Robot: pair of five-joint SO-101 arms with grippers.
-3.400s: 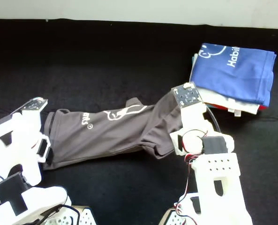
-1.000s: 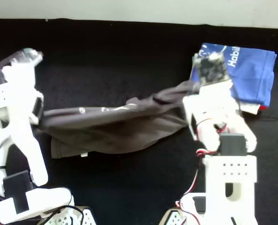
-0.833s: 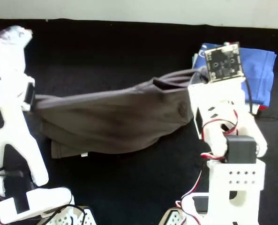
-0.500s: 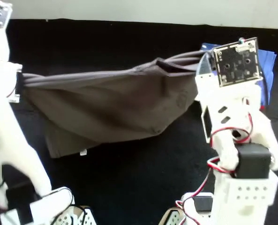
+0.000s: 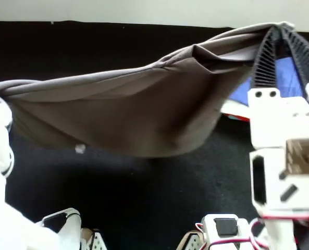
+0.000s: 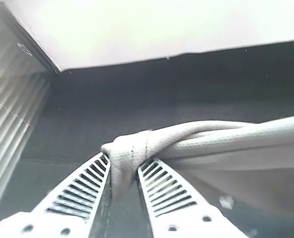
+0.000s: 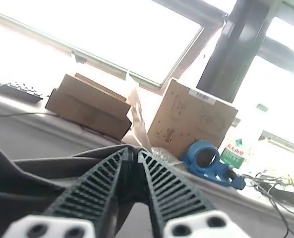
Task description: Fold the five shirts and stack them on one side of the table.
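You have the dark grey shirt (image 5: pixel 144 114) strung between both arms above the black bench (image 5: pixel 91 52), hanging as a soft, sagging hammock with long creases running along its taut upper edge and a rounded belly below. The left end effector (image 6: pixel 123 163) is pinched tight on a bunched, rope-like twist of the fine knit fabric, its white ribbed fingers (image 6: pixel 82 186) nearly meeting around the wad. The right end effector (image 7: pixel 133 152) is likewise clamped on the cloth, its dark slatted fingers (image 7: pixel 94 188) closed to a thin slit with grey folds spilling out to the left. A small pale tag (image 5: pixel 79 149) shows low on the shirt's left half. At the far right, the stack of folded shirts (image 5: pixel 284 78) is mostly covered: you can make out blue fabric between the raised fingers and a sliver of white and red beneath the hanging cloth, but not how many shirts are there. In the high view, the left arm's hold on the shirt is cut off at the picture's left edge. Half a second back, the shirt's lower hem was on the bench; since then both arms have risen, and the whole garment hangs off the surface, stretched wider and higher.
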